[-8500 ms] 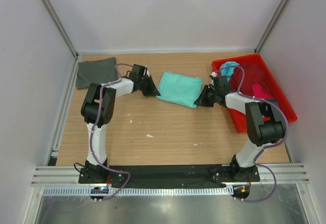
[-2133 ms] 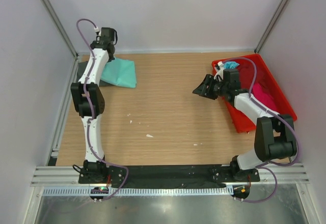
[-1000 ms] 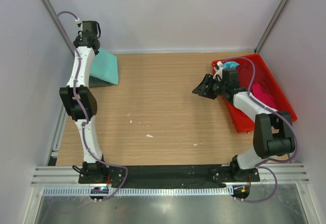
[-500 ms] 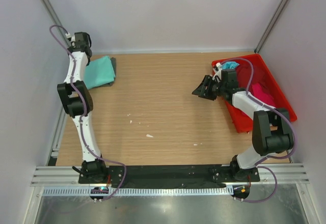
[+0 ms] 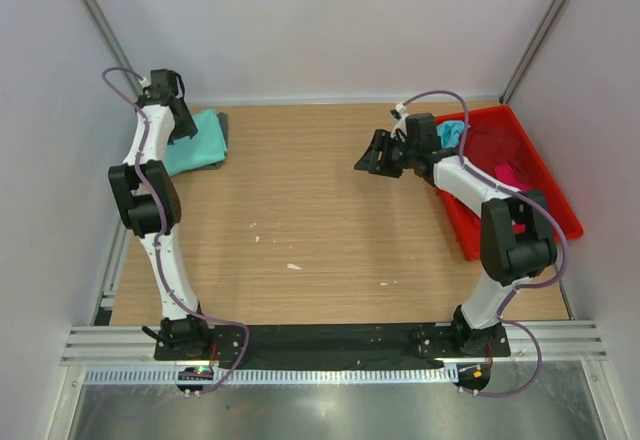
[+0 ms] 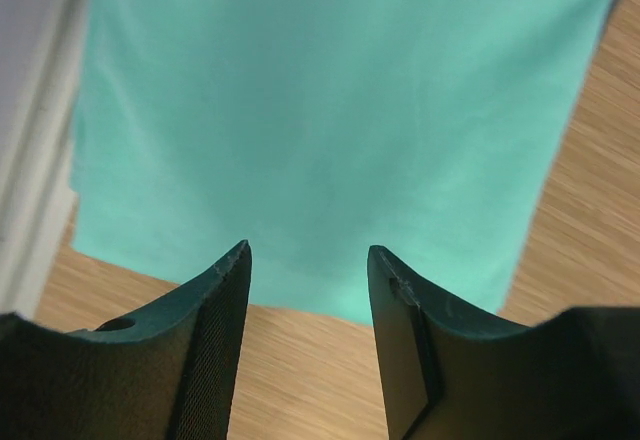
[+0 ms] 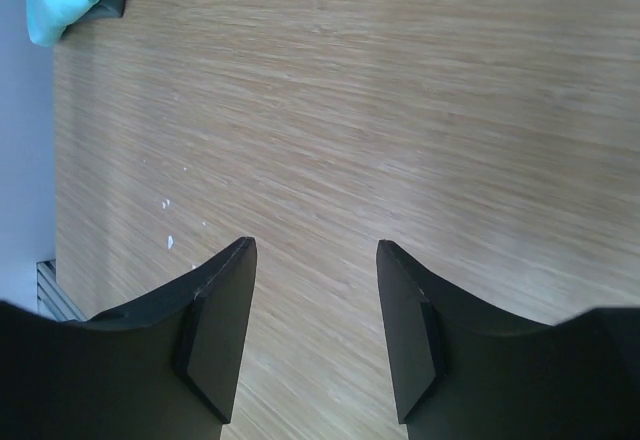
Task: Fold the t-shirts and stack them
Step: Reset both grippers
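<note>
My left gripper (image 6: 308, 255) is spread open w/ nothing between the fingers, and it sits at the near edge of the folded mint green t-shirt (image 6: 330, 110). In the wrist view the cloth's edge runs just behind my fingertips, w/ cloth under the tips themselves. The tips don't touch the cloth. The shirt is a flat, smooth, roughly square fold in the far-left corner of the table (image 5: 320, 230), right by the side rail. It lies on top of the dark grey t-shirt (image 5: 223, 128), of which only a thin strip shows along the mint one's right side. My left arm is stretched up along the left wall, wrist bent down toward that stack. My right gripper (image 7: 315, 250) is also released and empty, fingers apart over bare wood, approx. mid-table toward the far side, pointing left. From its wrist cam the stack is well apart, in the upper-left corner of the view. Just behind my right wrist stands the red tray (image 5: 470, 242) at the table's right edge. It holds the turquoise t-shirt (image 5: 452, 132) bunched at its far-left end, the pink t-shirt (image 5: 508, 175) further in, and dark reddish cloth betw. them, prob. the maroon one; all are crumpled, unfolded.
</note>
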`<state>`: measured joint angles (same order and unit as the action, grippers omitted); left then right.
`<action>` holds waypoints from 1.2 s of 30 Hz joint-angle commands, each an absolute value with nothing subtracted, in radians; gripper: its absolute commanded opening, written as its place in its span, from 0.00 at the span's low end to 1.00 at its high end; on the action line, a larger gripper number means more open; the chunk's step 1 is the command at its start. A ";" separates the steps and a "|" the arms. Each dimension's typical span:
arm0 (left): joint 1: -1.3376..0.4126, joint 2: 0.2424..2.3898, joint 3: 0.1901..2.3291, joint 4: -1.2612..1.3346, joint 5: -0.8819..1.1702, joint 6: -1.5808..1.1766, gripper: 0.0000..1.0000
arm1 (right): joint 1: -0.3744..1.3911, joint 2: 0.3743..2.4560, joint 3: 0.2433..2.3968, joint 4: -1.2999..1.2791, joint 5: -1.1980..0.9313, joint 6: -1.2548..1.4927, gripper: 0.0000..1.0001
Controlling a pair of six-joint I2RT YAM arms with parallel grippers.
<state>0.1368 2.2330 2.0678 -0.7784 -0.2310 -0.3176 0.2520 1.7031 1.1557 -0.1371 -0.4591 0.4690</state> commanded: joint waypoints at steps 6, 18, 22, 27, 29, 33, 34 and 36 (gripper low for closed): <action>0.097 2.213 2.083 -0.736 -0.075 -0.364 0.58 | 0.390 1.723 1.305 -0.213 -0.365 0.459 0.57; 0.031 2.266 2.036 -0.689 -0.009 -0.345 0.55 | 0.397 1.740 1.318 -0.209 -0.360 0.465 0.57; 0.017 2.272 1.993 -0.672 0.038 -0.338 0.54 | 0.397 1.744 1.321 -0.209 -0.365 0.471 0.56; 0.011 2.280 1.973 -0.660 0.101 -0.325 0.54 | 0.397 1.726 1.318 -0.215 -0.362 0.476 0.55; 0.011 2.275 1.962 -0.658 0.115 -0.319 0.54 | 0.399 1.710 1.316 -0.219 -0.359 0.479 0.55; -0.021 2.243 1.939 -0.658 0.136 -0.304 0.54 | 0.400 1.678 1.312 -0.233 -0.356 0.483 0.54; -0.025 2.235 1.934 -0.661 0.141 -0.301 0.54 | 0.399 1.672 1.310 -0.235 -0.353 0.486 0.54; -0.032 2.198 1.930 -0.684 0.140 -0.299 0.53 | 0.405 1.654 1.304 -0.245 -0.351 0.491 0.54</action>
<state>-0.0078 2.2795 1.9388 -0.6857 0.0967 -0.3252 0.3973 1.7348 1.2747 -0.2375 -0.3634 0.4770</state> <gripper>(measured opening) 0.536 0.545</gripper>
